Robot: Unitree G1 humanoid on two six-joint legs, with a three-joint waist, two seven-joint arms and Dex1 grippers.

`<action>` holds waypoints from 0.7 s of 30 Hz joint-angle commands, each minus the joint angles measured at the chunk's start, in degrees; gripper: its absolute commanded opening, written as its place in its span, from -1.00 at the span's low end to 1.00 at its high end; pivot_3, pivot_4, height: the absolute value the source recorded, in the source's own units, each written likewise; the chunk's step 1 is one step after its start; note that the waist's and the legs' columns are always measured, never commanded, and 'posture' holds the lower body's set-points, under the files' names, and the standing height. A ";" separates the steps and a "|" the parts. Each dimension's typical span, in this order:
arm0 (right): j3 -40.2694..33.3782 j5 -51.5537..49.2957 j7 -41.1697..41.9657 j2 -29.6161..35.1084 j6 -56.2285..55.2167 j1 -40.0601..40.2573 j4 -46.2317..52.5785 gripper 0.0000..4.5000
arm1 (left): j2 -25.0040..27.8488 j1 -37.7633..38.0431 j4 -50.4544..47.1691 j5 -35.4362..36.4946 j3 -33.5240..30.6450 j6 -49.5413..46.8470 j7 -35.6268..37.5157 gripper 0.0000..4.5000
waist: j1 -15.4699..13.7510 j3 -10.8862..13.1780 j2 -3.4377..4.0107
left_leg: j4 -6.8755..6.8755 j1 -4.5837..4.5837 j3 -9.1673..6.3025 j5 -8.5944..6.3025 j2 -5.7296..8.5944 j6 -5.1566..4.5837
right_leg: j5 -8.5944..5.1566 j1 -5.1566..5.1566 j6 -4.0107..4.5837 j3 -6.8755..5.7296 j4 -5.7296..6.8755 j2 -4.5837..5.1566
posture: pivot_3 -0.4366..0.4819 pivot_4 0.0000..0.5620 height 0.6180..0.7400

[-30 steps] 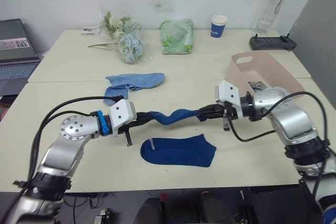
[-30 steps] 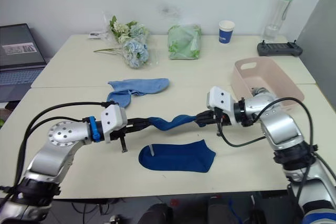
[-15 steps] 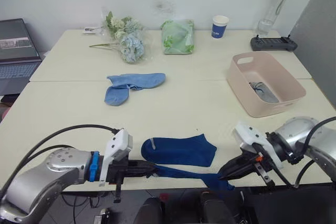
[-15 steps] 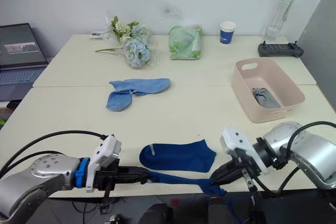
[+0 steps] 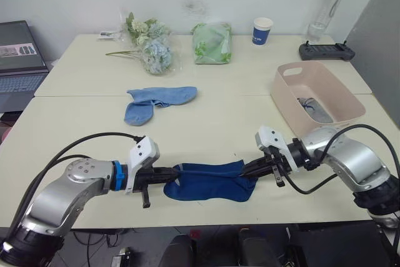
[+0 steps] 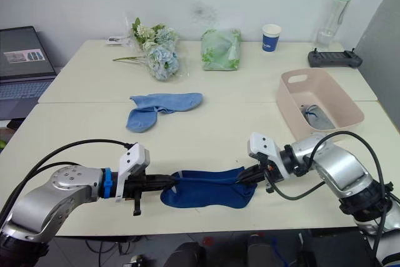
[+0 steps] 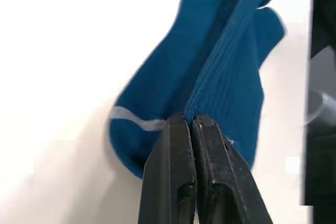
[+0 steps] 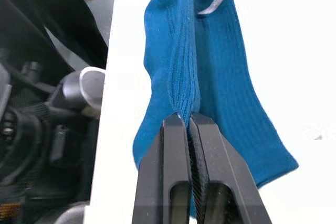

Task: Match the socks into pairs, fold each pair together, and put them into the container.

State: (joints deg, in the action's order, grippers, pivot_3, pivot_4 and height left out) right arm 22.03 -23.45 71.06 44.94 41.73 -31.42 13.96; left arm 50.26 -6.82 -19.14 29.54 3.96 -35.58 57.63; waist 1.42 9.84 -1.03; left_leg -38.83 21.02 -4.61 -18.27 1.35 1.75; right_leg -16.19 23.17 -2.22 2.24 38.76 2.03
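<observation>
Left eye view: cream bench (image 5: pixel 206 114). Near front edge, L pincer (image 5: pixel 173 172) & R pincer (image 5: pixel 249 169) face each other, each clamped on one end of a dark navy sock (image 5: pixel 209 172) stretched between them, right over a second navy sock (image 5: pixel 206 191) lying flat on the bench; the two overlap so edges are hard to separate. Two light blue socks (image 5: pixel 159 99) lie together further back, L of centre, well apart from the navy ones. Pale pink tub (image 5: pixel 287 98) at R side of bench, w/ a grey sock (image 5: pixel 312 108) inside.

Right eye view: same layout. Back of bench: faux flower bunch (image 6: pixel 156 54), green crinkly bag (image 6: pixel 220 49), blue paper cup (image 6: pixel 270 37), clear bottle w/ green cap (image 6: pixel 334 14), black controller (image 6: pixel 334 59). Laptop (image 6: pixel 24 60) off to far L.

L wrist view: black fingers (image 7: pixel 173 182) pressed together on a ribbed fold of the held sock, which runs away from them above the flat one; flat one shows a pale stripe near its toe.

R wrist view: fingers (image 8: pixel 176 177) closed tight on the other end of the held sock, flat sock beneath on the bench; bench edge just beside.
</observation>
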 commanded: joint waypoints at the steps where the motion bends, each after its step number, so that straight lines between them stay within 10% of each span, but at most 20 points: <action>1: 0.12 2.48 -0.03 -0.66 -2.91 -1.65 -1.85 -1.00 | -0.86 -2.04 1.06 -1.97 0.84 0.27 -0.74 -1.00 | 0.08 0.00 0.00 | 0.00 0.00 0.00 0.00 0.00 0.00 | 0.00 0.00 0.00 0.01 0.02 0.00 | -0.05 -0.47 1.00; 19: 0.31 9.12 -0.45 -4.14 -8.80 -2.22 -8.67 -1.00 | -4.84 -9.34 5.58 -4.84 4.54 -4.25 -0.87 -1.00 | 0.15 0.00 0.00 | -0.02 -0.01 -0.02 0.01 -0.01 0.01 | 0.00 0.04 0.00 0.00 0.10 -0.01 | -0.05 -0.47 1.00; 21: -0.70 9.29 -0.93 -4.41 -9.38 -2.20 -9.23 -0.77 | -4.47 -9.02 5.55 -5.37 4.90 -3.94 -0.56 -0.80 | 0.16 0.00 0.00 | -0.02 0.00 -0.02 0.01 -0.01 0.01 | 0.00 0.04 0.00 0.01 0.10 -0.01 | -0.05 -0.47 1.00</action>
State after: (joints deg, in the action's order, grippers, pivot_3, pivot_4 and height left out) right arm 23.25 -14.47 70.62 40.67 33.78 -33.02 4.18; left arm 45.23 -15.64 -12.93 24.88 8.80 -39.76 56.78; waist 1.58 9.84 -1.02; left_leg -38.85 21.02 -4.63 -18.27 1.34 1.76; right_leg -16.20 23.22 -2.22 2.25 38.86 2.02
